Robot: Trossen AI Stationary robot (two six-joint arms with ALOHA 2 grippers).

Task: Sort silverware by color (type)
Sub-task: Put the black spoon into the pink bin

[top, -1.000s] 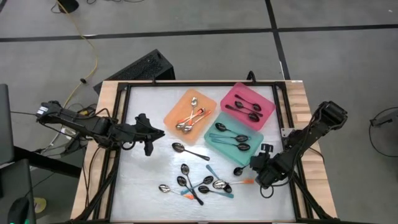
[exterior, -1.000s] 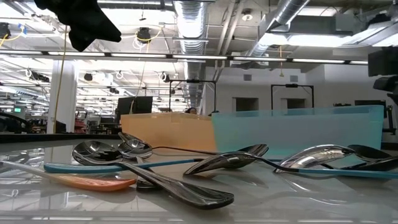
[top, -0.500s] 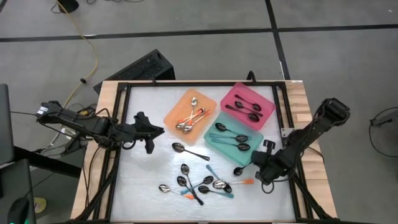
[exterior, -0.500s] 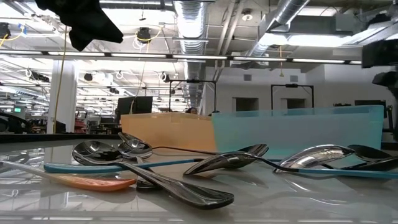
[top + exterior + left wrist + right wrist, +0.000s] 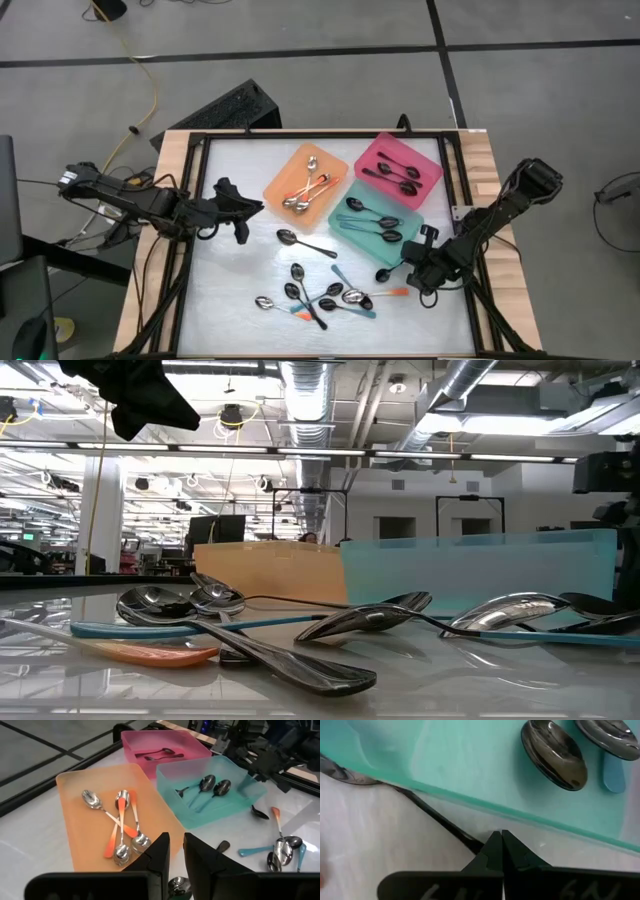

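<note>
One all-black metal spoon (image 5: 427, 812) beside the teal rectangular plastic tray (image 5: 470, 770) lies unheld with its handle by the right gripper (image 5: 498, 845), fingers pressed together; next, likely lift toward pink.

orange tray (image 5: 290, 176), teal tray (image 5: 400, 217), pink tray (image 5: 432, 165); black spoon (image 5: 440, 822) beside right gripper (image 5: 501, 845), by teal wall.

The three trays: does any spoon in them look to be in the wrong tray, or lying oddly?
Nothing stands out. The orange tray holds orange-handled spoons, the teal tray holds teal-handled spoons, and the pink tray holds black spoons. All lie inside their trays; none hangs over a rim.
</note>
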